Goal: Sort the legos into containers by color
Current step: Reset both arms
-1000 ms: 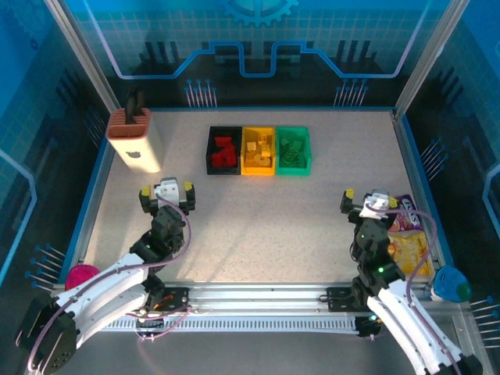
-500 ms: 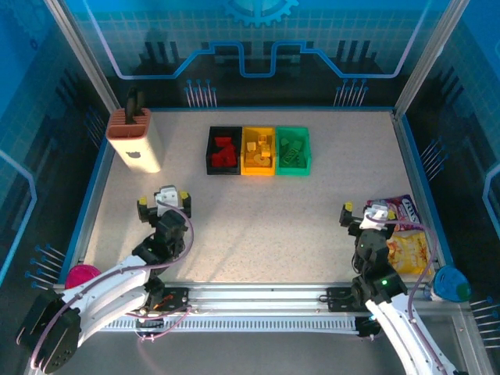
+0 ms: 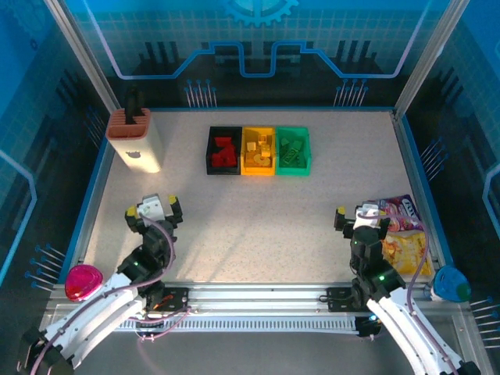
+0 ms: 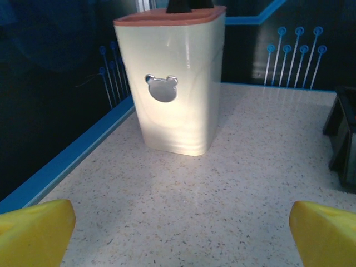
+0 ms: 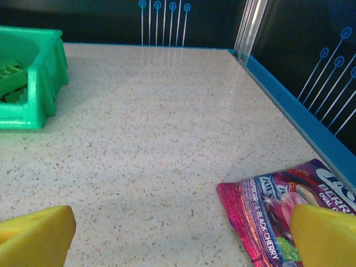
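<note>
While both arms sit low at the near edge of the table [image 3: 273, 226], the left gripper [image 3: 151, 206] and the right gripper [image 3: 361, 212] have their fingers spread wide, and nothing is between them. At the back, three bins stand in one row, side by side. The black bin [image 3: 223, 169] has red legos [image 3: 225, 150], the yellow bin [image 3: 258, 171] has yellow legos [image 3: 258, 150], and the green bin [image 3: 293, 170] has green legos [image 3: 292, 148]. A beige block [image 3: 134, 144] stands left of them. A snack bag [image 3: 402, 208] lies just beside the right gripper.
</note>
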